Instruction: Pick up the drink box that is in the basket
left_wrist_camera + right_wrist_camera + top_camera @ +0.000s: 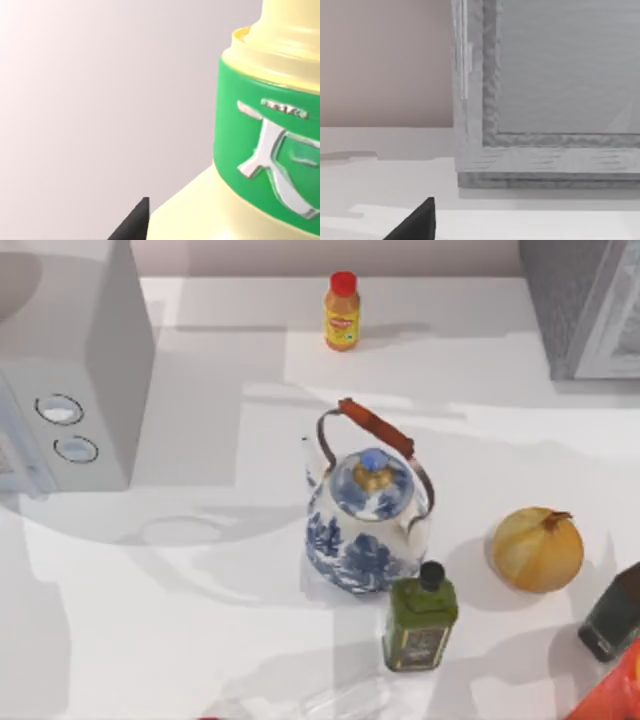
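Observation:
The drink box [260, 150] looms very close in the left wrist view: a pale-yellow body with a green band bearing a silver mark. A dark tip of my left gripper [134, 224] shows right beside its shoulder, and I cannot tell whether it holds the box. A dark tip of my right gripper [417, 222] hovers low over the white table, facing a grey cabinet [550, 100].
A blue-and-white kettle [368, 510] stands mid-table, with a squat dark-green bottle [420, 618] in front of it. An onion [537, 548] lies to the right. A small orange bottle [342, 312] stands at the back. A microwave [70, 360] is at the left, and a dark shape [612, 618] and a red-orange thing [612, 695] sit at the right edge.

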Controlling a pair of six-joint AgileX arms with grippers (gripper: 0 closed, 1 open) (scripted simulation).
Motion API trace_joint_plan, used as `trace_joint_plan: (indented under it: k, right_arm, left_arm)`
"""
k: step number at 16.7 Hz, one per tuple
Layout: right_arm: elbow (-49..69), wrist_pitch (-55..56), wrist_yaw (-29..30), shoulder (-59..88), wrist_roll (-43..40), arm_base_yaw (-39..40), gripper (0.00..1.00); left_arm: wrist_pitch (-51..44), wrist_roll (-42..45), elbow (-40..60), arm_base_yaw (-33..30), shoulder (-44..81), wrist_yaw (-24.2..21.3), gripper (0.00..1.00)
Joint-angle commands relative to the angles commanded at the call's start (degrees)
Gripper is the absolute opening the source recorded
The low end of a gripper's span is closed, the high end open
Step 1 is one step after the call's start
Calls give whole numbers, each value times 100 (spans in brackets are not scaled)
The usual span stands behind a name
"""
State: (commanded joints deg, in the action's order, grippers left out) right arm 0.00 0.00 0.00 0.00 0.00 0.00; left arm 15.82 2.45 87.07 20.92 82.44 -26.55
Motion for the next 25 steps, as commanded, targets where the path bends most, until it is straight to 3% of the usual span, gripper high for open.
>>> trace_joint_plan:
  k: [4,9,16,20,25]
  right_arm:
    - [0,0,0,0,0,0,100]
    - [0,0,0,0,0,0,100]
    - [0,0,0,0,0,0,100]
    - [0,0,0,0,0,0,100]
    - [0,0,0,0,0,0,100]
  left_arm:
    - [-1036,-44,854,-14,194,96,0]
    - [-2060,-110,918,0,565,347,0]
    - [-2220,-110,885,11,665,387,0]
    - [-2248,-137,348,-103,249,516,0]
    - [-2123,-139,-1306,-467,-1309,902,0]
